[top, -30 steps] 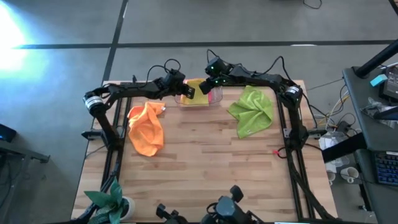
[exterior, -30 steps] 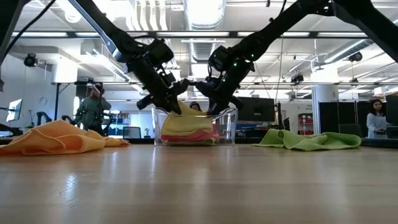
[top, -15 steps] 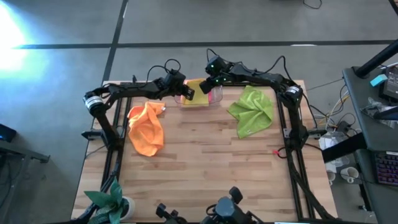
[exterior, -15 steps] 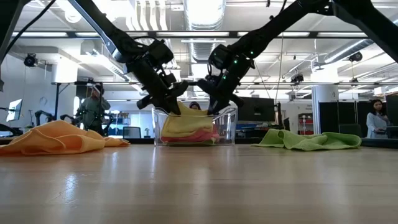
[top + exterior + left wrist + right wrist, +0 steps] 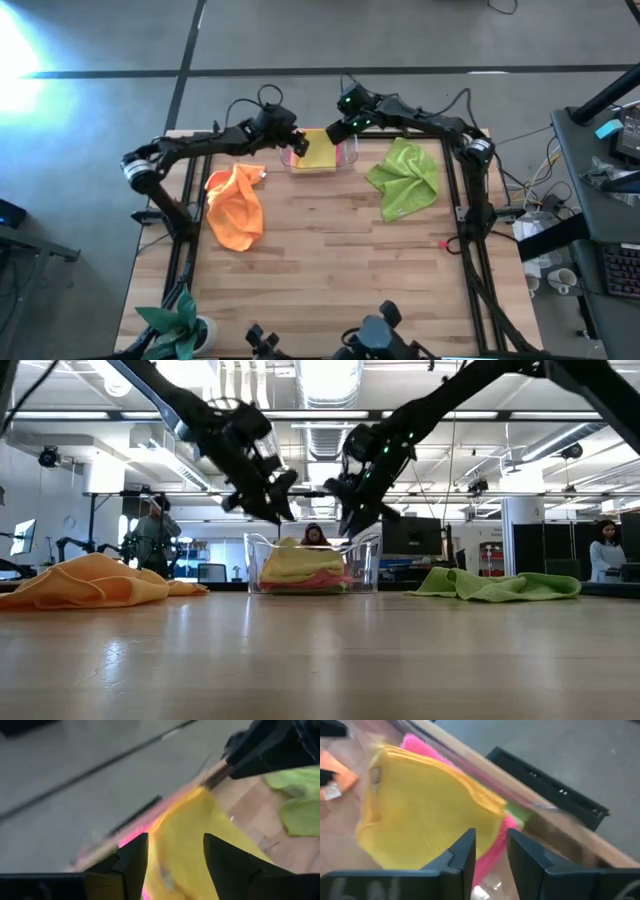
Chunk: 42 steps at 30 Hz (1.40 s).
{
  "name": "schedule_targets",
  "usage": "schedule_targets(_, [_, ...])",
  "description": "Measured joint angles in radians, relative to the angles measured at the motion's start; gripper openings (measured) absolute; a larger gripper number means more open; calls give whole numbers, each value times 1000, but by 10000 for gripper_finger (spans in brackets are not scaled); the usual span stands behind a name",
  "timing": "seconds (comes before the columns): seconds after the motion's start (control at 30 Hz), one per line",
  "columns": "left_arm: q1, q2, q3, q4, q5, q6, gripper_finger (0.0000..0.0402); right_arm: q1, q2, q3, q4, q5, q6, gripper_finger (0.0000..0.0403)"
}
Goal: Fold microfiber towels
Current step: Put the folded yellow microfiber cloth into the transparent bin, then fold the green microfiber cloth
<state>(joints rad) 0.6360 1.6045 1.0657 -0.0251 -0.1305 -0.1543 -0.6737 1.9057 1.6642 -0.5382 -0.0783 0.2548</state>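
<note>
A clear plastic tray (image 5: 288,160) (image 5: 370,555) stands at the table's far middle. A folded yellow towel (image 5: 320,152) (image 5: 300,558) lies in it on top of a pink towel (image 5: 495,855). My left gripper (image 5: 295,143) (image 5: 278,502) (image 5: 175,870) hangs open just above the tray's left rim. My right gripper (image 5: 338,128) (image 5: 350,512) (image 5: 491,860) hangs open above its right rim. Neither touches the towels. An orange towel (image 5: 235,205) lies crumpled on the table at the left, and a lime green towel (image 5: 405,178) lies crumpled at the right.
A potted plant (image 5: 180,325) stands at the near left corner. Bare wood fills the middle and near part of the table between the two loose towels. People (image 5: 150,535) (image 5: 607,550) stand in the room beyond the table.
Both grippers have risen out of the tray and opened. The yellow towel has stayed lying on the pile in the tray. The left gripper has also rolled a little about its own axis.
</note>
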Motion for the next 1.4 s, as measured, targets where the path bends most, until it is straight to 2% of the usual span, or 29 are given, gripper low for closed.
schedule_targets(0.13, [0, -81, 0, -7, -2, 67, 180, -10, -74, 0, -78, 0, -42, 117])
schedule_targets(0.27, [0, -148, -8, -35, -2, 89, 180, -8, -145, 0, -250, -1, -92, 117])
schedule_targets(0.4, [-1, -183, -25, -74, -2, 89, 180, 8, -199, -21, -426, 0, -91, 110])
schedule_targets(0.5, [-3, -192, -44, -75, -2, 84, 180, 31, -232, -76, -484, 0, -80, 105])
schedule_targets(0.7, [-3, -192, -53, -75, -2, 83, 180, 92, -308, -233, -501, -1, -51, 93])
schedule_targets(1.03, [-54, -192, -54, -63, -2, 80, 180, 209, -430, -514, -491, -4, 149, 89])
schedule_targets(1.2, [-99, -190, -56, -65, -1, 49, 180, 272, -449, -613, -443, -4, 249, 89])
schedule_targets(1.4, [-139, -190, -57, -65, -2, 2, 180, 373, -452, -684, -381, -6, 274, 89])
